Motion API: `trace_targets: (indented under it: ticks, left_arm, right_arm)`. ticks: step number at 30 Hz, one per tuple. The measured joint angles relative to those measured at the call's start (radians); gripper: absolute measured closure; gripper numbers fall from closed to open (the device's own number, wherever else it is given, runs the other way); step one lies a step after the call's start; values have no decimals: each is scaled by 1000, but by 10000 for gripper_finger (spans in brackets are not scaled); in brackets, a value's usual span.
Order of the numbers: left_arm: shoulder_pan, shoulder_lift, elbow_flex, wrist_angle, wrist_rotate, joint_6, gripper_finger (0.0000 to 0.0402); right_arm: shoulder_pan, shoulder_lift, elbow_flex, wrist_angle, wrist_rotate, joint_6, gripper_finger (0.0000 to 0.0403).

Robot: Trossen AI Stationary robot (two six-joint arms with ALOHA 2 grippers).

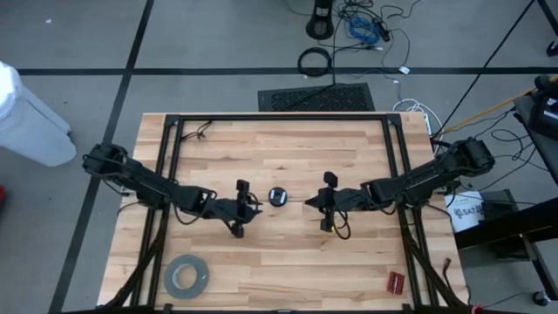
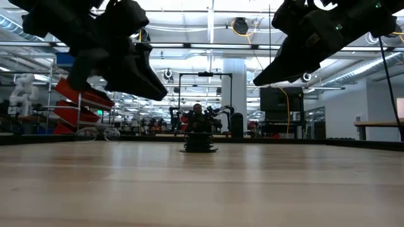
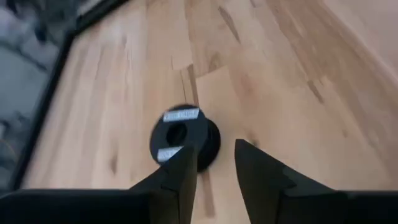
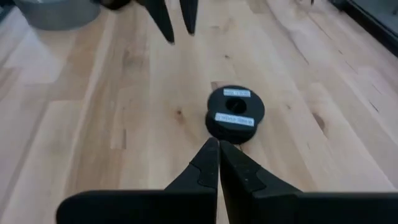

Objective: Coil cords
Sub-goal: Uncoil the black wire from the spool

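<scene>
A small round black disc (image 1: 277, 196) with white labels lies flat on the wooden table's middle; it also shows in the left wrist view (image 3: 183, 134), the right wrist view (image 4: 235, 114) and the low view (image 2: 200, 144). The thin wire of the cords shows in the high view. My left gripper (image 1: 257, 208) hovers just left of the disc, slanting down toward it, its fingers (image 3: 214, 158) open with a narrow gap and nothing between them. My right gripper (image 1: 310, 202) hovers just right of the disc, its fingers (image 4: 217, 152) shut, with nothing seen in them. Both hang clear of the table.
A wide grey tape roll (image 1: 186, 276) lies near the front left corner, and a small red object (image 1: 397, 282) near the front right. Black frame rails (image 1: 166, 174) run along the table's left, right and far sides. Bare wood lies in front of the disc.
</scene>
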Motion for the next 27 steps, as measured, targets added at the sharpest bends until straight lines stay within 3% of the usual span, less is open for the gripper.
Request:
trace_targets:
  ticks: [7,16,27]
  left_arm:
    - [5,86,0,19,-74,155,285]
    - [31,136,0,36,-42,184,282]
    - [83,139,61,31,-50,350,184]
  right_arm:
    - [-8,0,0,54,0,0,403]
    - [-7,0,0,88,-1,28,403]
    - [-9,58,0,151,17,37,403]
